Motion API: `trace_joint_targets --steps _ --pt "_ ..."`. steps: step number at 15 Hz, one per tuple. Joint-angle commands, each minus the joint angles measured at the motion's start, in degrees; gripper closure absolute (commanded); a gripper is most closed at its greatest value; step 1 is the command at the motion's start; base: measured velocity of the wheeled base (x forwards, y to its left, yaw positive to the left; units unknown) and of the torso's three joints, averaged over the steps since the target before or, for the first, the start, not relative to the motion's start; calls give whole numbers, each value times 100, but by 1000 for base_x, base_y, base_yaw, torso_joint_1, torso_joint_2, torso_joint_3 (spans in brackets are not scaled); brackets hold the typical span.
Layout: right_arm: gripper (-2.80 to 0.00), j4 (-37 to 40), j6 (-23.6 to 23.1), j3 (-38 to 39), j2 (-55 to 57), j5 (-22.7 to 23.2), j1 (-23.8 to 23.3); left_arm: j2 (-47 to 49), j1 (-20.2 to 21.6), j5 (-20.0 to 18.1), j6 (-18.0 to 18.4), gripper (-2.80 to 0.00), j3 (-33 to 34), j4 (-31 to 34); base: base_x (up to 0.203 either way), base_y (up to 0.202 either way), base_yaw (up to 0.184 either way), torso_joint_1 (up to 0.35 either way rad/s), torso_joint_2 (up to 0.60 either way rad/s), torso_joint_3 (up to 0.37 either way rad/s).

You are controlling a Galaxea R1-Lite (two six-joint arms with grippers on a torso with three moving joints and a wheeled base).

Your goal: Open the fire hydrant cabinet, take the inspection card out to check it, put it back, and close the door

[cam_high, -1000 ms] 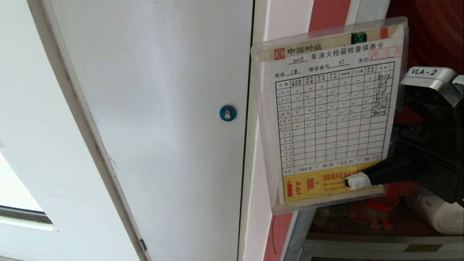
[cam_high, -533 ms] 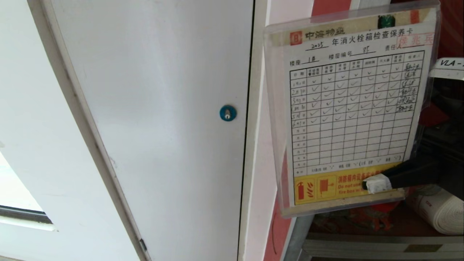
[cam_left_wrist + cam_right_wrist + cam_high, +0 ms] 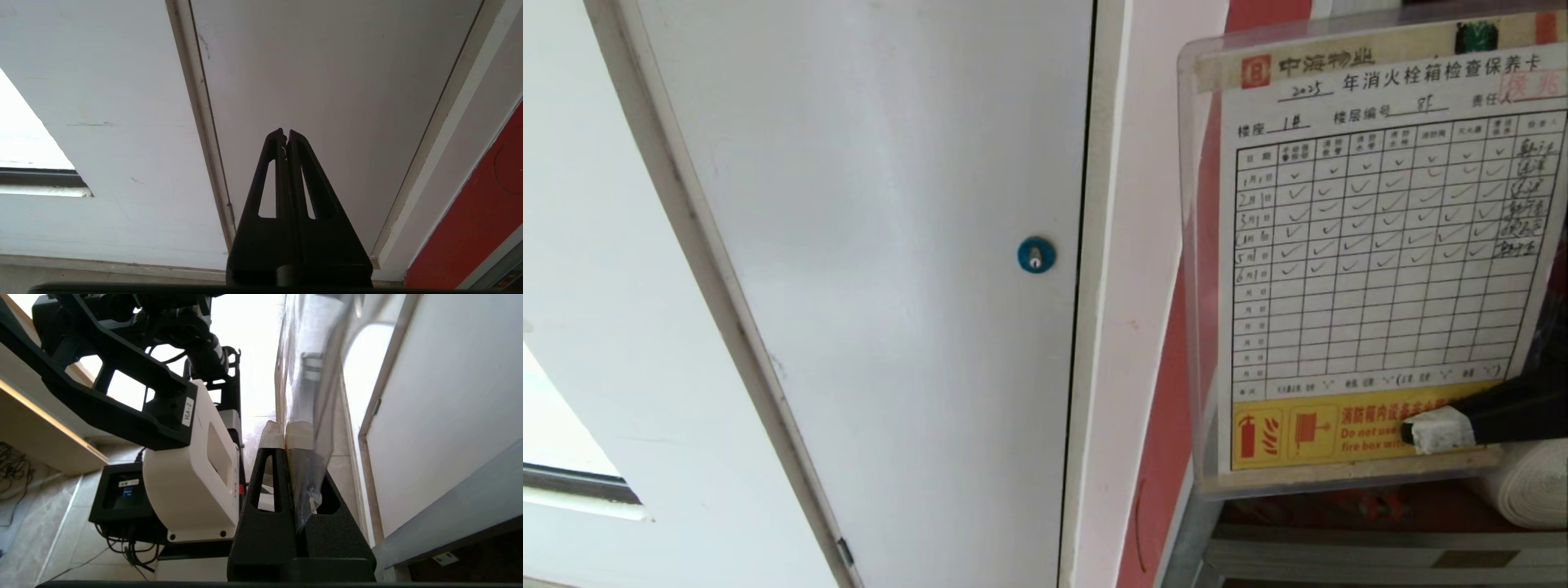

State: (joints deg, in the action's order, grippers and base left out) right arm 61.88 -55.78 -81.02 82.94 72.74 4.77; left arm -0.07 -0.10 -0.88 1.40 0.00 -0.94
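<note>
Right gripper (image 3: 1425, 430), clamped on the lower right corner of the inspection card (image 3: 1380, 261) in its clear sleeve, holds it upright at the right of the scene, before the red interior of the fire hydrant cabinet (image 3: 1176, 384). Rolled white hose (image 3: 1531, 486) lies just behind. White panel (image 3: 890, 245) with blue lock (image 3: 1036, 255) stands left. Left gripper (image 3: 286, 136), fingers pressed together and empty, faces that panel.

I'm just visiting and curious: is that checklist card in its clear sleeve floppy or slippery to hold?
Probably fairly stiff: the inspection card stays flat though the right hand pinches only its lower edge. Its glossy clear sleeve looks slippery, so the white-padded fingertips likely help. It seems light.
</note>
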Motion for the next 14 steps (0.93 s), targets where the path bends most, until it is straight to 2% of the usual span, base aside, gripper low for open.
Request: trace_joint_targets --steps 1,3,9,14 --pt "0 20 -29 158 -78 111 -68 1 1 0 0 0 35 -3 0 0 0 0 0 0" --pt "0 17 53 252 -19 485 -98 7 1 0 0 0 35 -3 0 0 0 0 0 0" --pt "0 39 466 227 117 1012 30 -1 1 0 0 0 35 -3 0 0 0 0 0 0" --pt "0 61 481 236 100 1030 165 7 1 0 0 0 35 -3 0 0 0 0 0 0"
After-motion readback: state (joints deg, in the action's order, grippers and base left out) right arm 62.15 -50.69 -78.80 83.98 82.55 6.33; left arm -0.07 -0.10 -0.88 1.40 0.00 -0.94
